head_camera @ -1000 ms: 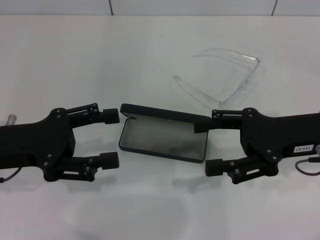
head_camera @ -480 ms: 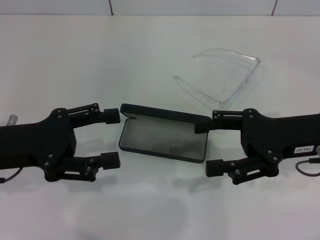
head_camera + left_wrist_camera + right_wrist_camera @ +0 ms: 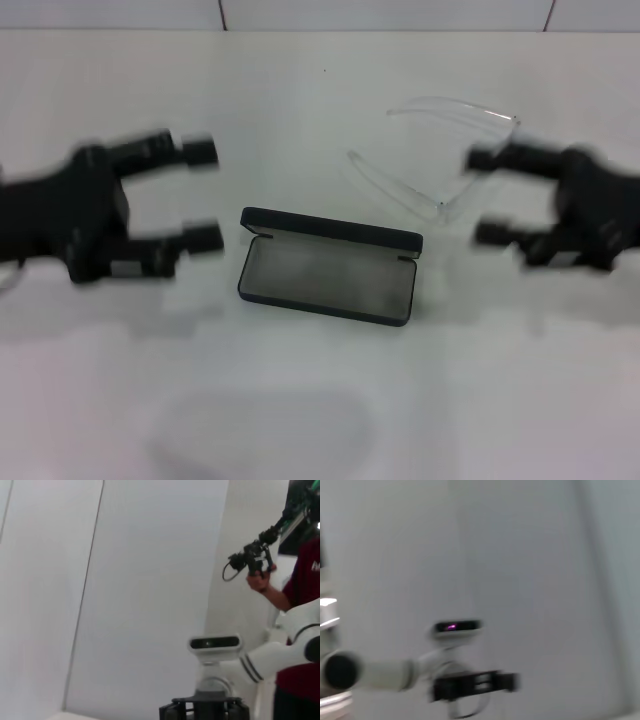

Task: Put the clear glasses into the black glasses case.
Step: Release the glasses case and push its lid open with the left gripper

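Both pairs of fingers stand apart and grip nothing. In the head view the left gripper [image 3: 203, 194] is at the left side of the desk [image 3: 300, 420], with one finger [image 3: 200, 151] farther from the robot and the other nearer, and a wide gap between them; it points toward the middle of the desk and is near the left end of the black glasses case [image 3: 326, 280], but apart from it. The right gripper [image 3: 486, 196] is at the right side, also spread wide, with its fingertips pointing toward the left; it is just beside the right part of the clear glasses [image 3: 440, 155], and I cannot tell if one fingertip touches the frame, because both arms look blurred. The case lies open in the middle of the desk, with its grey inside showing and its lid standing up along the far edge. The glasses are not in the case; they lie on the desk behind it and to the right, with the temple arms unfolded, and they are close to the far right corner of the case. The left wrist view does not show the desk; it shows a pale wall, the robot's other white arm with its wrist camera [image 3: 214, 643] and gripper, and a person in a dark red shirt [image 3: 301, 630] holding a black device [image 3: 251, 557]. The right wrist view shows a pale wall and the robot's other arm with its wrist camera and gripper, blurred.
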{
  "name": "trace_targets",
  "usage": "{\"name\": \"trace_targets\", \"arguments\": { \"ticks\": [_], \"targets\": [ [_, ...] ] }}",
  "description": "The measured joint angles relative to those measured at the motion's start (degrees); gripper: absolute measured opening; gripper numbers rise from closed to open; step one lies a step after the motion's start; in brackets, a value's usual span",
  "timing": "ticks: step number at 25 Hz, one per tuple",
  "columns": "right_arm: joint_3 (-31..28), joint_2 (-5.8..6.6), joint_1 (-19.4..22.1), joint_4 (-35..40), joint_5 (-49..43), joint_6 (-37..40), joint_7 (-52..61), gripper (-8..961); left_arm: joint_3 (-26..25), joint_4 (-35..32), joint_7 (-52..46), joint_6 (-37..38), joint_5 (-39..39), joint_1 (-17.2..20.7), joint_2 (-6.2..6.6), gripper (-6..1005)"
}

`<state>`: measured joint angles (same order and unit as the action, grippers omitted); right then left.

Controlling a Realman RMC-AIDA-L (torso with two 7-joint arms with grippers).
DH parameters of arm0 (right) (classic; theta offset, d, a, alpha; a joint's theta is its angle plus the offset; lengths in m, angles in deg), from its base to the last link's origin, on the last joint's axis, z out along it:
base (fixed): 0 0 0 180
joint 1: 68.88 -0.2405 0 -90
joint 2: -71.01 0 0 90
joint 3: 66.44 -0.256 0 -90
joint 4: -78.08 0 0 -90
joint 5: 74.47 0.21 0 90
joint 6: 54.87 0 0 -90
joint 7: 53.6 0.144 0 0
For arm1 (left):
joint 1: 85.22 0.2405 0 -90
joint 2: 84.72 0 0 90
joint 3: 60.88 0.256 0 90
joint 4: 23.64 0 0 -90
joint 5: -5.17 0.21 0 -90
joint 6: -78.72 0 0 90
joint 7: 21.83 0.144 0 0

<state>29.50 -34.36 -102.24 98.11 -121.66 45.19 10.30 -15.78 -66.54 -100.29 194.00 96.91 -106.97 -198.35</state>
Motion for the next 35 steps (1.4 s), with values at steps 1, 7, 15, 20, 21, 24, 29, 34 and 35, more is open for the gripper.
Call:
{"name": "trace_targets", "arguments": {
  "ticks": [1,7,15,20,21,24,29,34,35],
  "targets": [
    [-2.02,0.36,0.83,0.01,0.01,0.10,-0.20,860,-0.36,-2.23,-1.04,-0.22,-0.45,-0.41,-0.05,855],
    [-18.42,2.61,10.45,1.29,0.01,3.24,-0.27,860,0.12,-27.94,-12.32,-7.58,8.41,-3.23,-2.36,848],
    [-32.14,1.76,22.42,7.12,0.00,7.81,3.20,859,13.04,-44.57,-17.34,-12.88,30.97,-8.60,-5.94,824],
    [-34.83,1.71,24.93,6.88,-0.11,10.03,4.26,859,27.52,-47.40,-19.69,-21.14,40.02,-8.91,-5.99,740],
    [-34.99,1.73,25.20,6.70,-0.36,10.13,4.32,859,30.31,-47.65,-20.11,-23.07,41.66,-8.80,-6.00,740],
    [-35.60,1.74,25.67,6.64,-1.17,10.20,4.35,859,36.58,-47.77,-21.24,-27.87,44.98,-8.57,-6.01,740],
    [-36.76,1.60,25.92,6.64,-2.72,10.23,4.43,860,41.19,-47.17,-22.37,-30.16,46.79,-8.51,-6.11,740],
    [-36.98,1.46,26.13,6.64,-2.88,10.24,4.35,860,45.79,-45.37,-23.94,-31.90,49.74,-8.71,-6.18,739],
    [-36.99,1.46,26.17,6.64,-2.90,10.24,4.27,860,47.09,-45.06,-24.49,-32.53,50.60,-8.75,-6.21,739]
  ]
}}
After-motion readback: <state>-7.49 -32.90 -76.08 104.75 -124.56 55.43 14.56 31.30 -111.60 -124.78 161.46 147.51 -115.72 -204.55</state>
